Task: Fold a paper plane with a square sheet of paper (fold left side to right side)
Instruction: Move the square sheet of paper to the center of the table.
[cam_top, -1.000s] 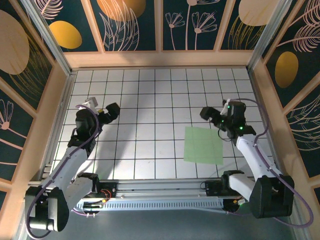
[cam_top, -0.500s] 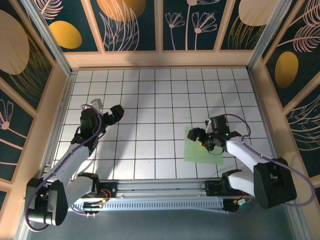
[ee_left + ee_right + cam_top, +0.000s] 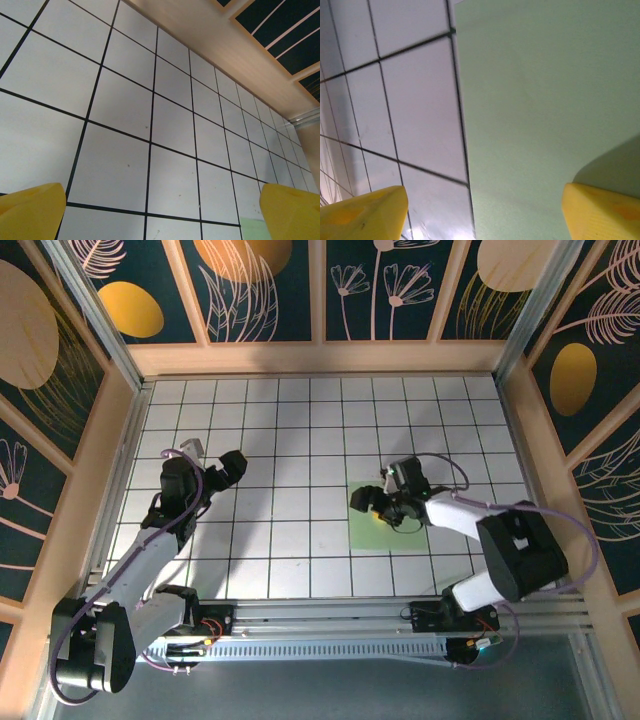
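I have the right gripper (image 3: 372,502) low at the left edge of the thin pale green square sheet of paper (image 3: 368,537), flat on the white grid-tiled table (image 3: 290,440), fingers apart, probably to slide the whole sheet leftward; the left gripper (image 3: 228,465) hangs well apart, fingers spread too.

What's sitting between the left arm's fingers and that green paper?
Only bare white grid tiles, seen from the top view, separate the left fingers from the square sheet of paper.
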